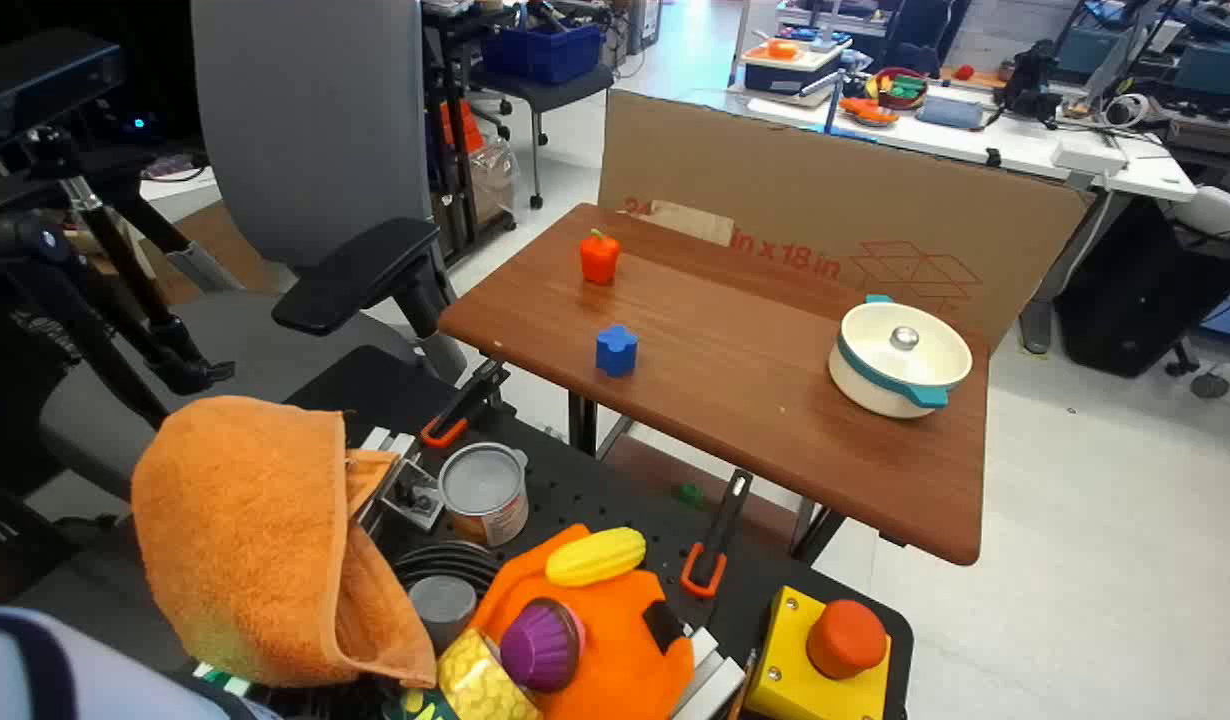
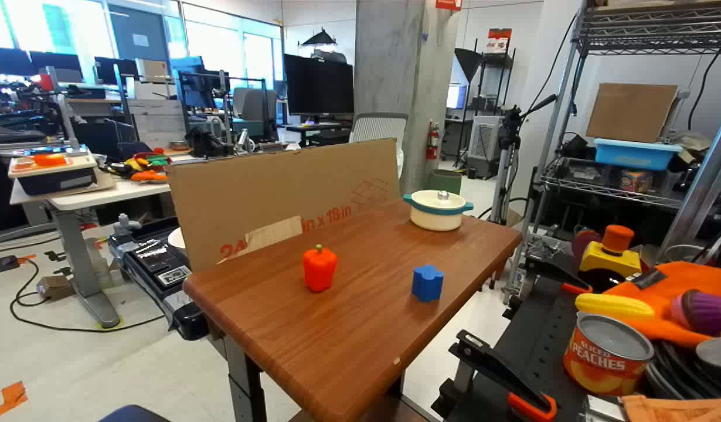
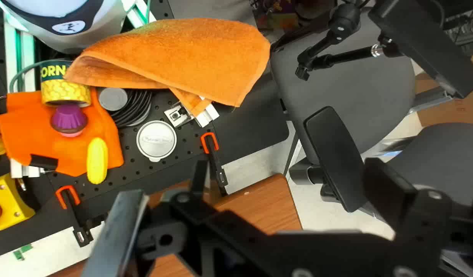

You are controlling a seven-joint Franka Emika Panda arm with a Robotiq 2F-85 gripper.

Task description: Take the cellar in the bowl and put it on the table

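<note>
The cream-white bowl (image 1: 863,386) with teal rim and handles stands at an end of the reddish-brown table (image 1: 715,345). It also shows in an exterior view (image 2: 435,221), near the cardboard. A cream lid (image 1: 875,330) with a metal knob covers it, so its inside is hidden. The small whitish cellar does not show; it is hidden or out of view. My gripper (image 3: 288,169) is open and empty in the wrist view, its fingers wide apart above a corner of the table (image 3: 259,207). The bowl is out of the wrist view, and the gripper is outside both exterior views.
An orange-red pepper (image 1: 599,258) and a blue block (image 1: 616,352) stand on the table. A cardboard sheet (image 1: 775,180) stands along its far edge. Beside it, a black bench holds an orange towel (image 3: 182,57), cans, toy food and a yellow button box (image 1: 820,660). A chair armrest (image 3: 334,157) is close.
</note>
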